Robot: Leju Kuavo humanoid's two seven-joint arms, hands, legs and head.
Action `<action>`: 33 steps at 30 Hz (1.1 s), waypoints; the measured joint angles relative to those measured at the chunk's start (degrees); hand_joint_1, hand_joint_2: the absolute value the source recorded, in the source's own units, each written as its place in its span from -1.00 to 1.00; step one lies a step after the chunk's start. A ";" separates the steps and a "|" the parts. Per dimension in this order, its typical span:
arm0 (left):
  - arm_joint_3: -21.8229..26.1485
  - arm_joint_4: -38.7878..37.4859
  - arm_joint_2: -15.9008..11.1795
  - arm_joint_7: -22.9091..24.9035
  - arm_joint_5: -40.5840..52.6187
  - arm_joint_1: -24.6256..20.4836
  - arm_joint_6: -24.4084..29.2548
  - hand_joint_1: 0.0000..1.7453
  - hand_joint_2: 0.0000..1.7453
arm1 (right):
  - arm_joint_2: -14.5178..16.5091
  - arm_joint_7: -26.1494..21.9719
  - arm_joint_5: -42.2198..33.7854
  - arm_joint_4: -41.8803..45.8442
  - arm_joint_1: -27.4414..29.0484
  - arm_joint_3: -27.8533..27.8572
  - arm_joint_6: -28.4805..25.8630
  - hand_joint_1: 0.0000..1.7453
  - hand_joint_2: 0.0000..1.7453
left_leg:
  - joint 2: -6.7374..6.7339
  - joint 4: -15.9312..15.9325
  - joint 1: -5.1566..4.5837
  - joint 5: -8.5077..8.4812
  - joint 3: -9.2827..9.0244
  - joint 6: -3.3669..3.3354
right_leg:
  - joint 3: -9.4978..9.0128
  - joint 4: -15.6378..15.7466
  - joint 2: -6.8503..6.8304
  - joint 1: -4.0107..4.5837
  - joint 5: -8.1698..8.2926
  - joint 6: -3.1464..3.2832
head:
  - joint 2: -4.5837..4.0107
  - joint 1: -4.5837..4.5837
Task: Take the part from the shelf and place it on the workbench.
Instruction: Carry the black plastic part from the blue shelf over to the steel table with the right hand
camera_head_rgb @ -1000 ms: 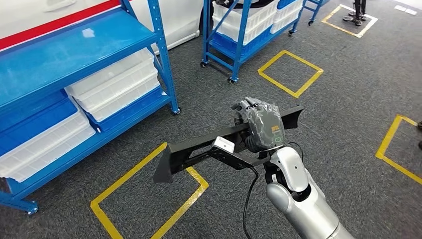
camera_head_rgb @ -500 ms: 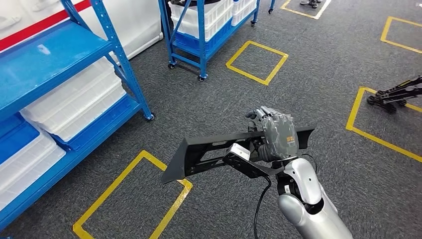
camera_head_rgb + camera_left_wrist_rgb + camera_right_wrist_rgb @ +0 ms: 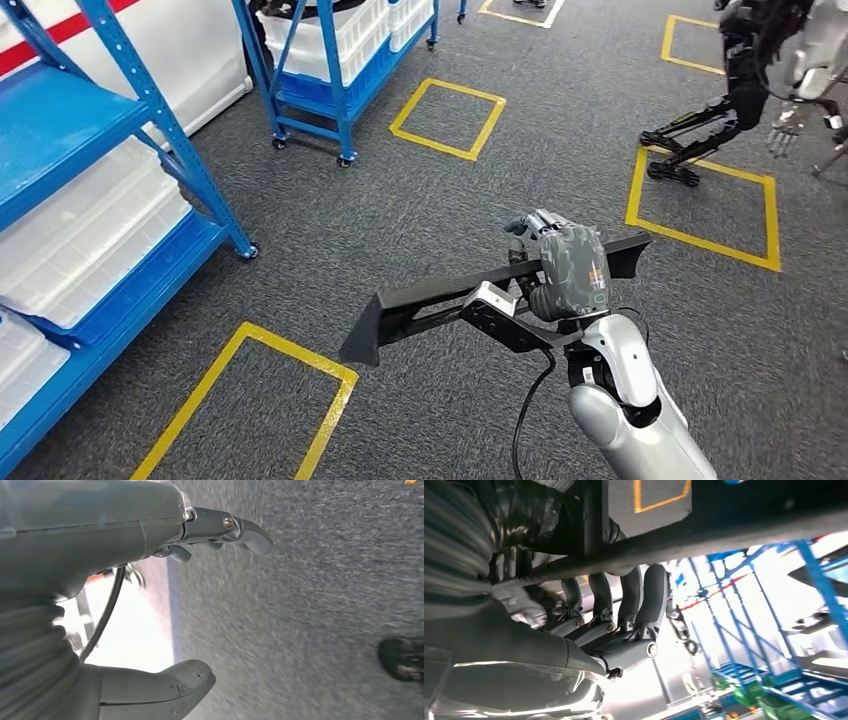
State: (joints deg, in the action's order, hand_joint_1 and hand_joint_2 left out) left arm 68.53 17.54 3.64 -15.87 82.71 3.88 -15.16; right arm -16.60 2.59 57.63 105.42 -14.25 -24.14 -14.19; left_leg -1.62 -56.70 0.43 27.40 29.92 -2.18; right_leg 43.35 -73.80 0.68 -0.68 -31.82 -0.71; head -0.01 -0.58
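— One hand carries the load: the right hand [image 3: 565,272] is wrapped around a long black part [image 3: 430,297], fingers [image 3: 644,600] curled over its bar, seen close in the right wrist view.

— Grip position?

— Toward one end of the part, not the middle. The longer stretch runs out to the robot's left; a short stub sticks out past the hand on the right.

— Arm pose?

— Right arm [image 3: 625,405] comes up from the lower edge of the head view, forearm rising, back of the hand facing the camera. A black cable [image 3: 527,400] hangs beside the wrist.

— Part's orientation?

— Long axis roughly level and crosswise to the robot, tilted a little: the left end sits lower and nearer, the right end higher and farther. The left end flares into an angled plate. Held in the air over grey carpet [image 3: 440,200], well apart from the blue shelf [image 3: 150,110] at the left.

— Left hand?

— Left hand [image 3: 150,605] holds nothing. Thumb [image 3: 165,685] and fingers stand apart, grey carpet beyond them. Picture is blurred.

— Surroundings?

— Yellow taped squares [image 3: 447,118] on the carpet, one just under the part's left end. White bins [image 3: 80,240] on the blue shelf. A second blue rack on casters [image 3: 330,60] farther back with white bins. Another robot [image 3: 760,70] stands at the upper right, its feet by a yellow square.
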 joint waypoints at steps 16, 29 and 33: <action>-0.20 0.44 1.15 0.39 2.25 -0.21 0.75 -1.00 1.00 | -0.12 -0.29 -0.08 1.37 1.57 2.03 -0.48 1.00 1.00 | 1.23 -17.05 0.27 9.29 6.72 3.16 | -8.34 15.40 1.10 0.39 6.56 2.68 | -0.01 0.02; -0.18 0.84 1.27 0.34 3.88 -0.22 0.83 -1.00 1.00 | -0.93 -0.26 -0.40 4.68 6.29 5.40 -2.19 1.00 1.00 | 1.74 -0.41 0.12 0.27 0.18 -0.03 | -2.55 4.88 0.45 0.04 1.18 -0.36 | -0.01 -0.01; -0.16 0.90 1.24 0.31 4.04 -0.22 0.83 -1.00 1.00 | -1.09 -0.25 -0.42 4.81 7.30 5.59 -2.23 1.00 1.00 | -1.53 -0.46 -0.06 0.48 0.26 0.18 | -2.31 2.87 -0.79 -0.52 1.76 -1.03 | -0.01 -0.01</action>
State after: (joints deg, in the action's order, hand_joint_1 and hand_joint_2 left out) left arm 68.37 18.44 4.88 -15.57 86.76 3.66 -14.33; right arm -17.69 2.34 57.21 110.23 -6.95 -18.54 -16.42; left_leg -3.16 -57.16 0.38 27.87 30.18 -2.00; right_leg 41.04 -70.92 -0.11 -1.21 -30.06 -1.74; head -0.02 -0.60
